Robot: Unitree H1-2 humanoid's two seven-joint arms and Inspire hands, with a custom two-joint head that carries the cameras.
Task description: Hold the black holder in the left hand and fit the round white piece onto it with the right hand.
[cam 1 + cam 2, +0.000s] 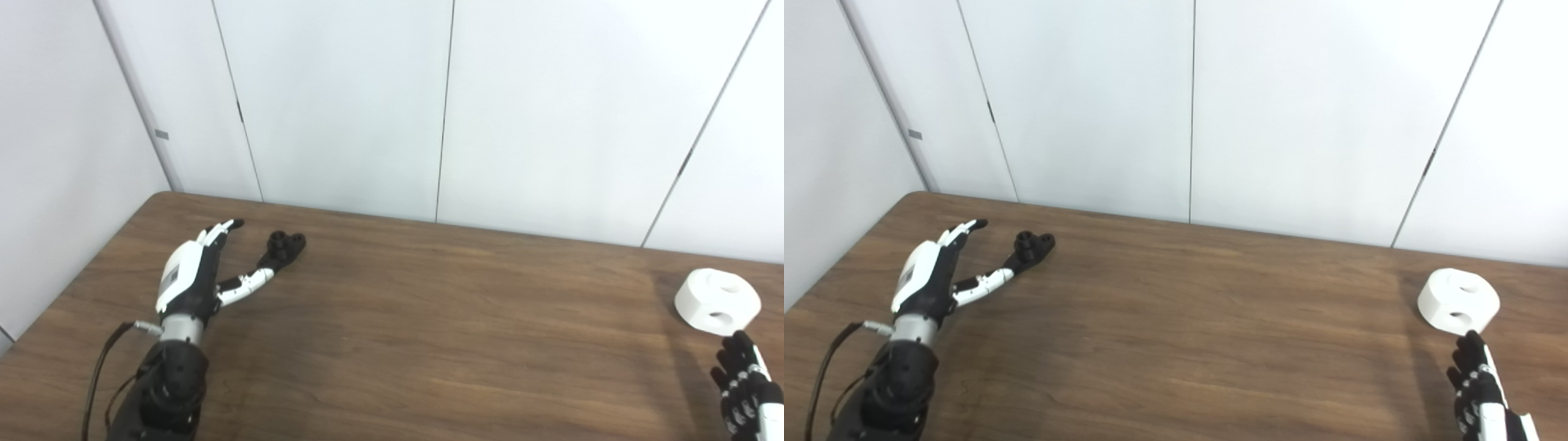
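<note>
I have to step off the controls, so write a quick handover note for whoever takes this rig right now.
Left hand: open, holding nothing, its thumb tip at the black holder, which lies on the wooden table at far left.
Right hand: holds nothing, fingers pointing up just short of the round white piece, which sits on the table at far right.
Done: both hands have reached their parts; nothing is grasped.
Left: grip the holder, pick up the white piece, bring them together and fit it on.

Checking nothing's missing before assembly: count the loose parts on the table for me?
2: the black holder at far left by the left hand's thumb, the round white piece at far right just beyond the right hand.
</note>
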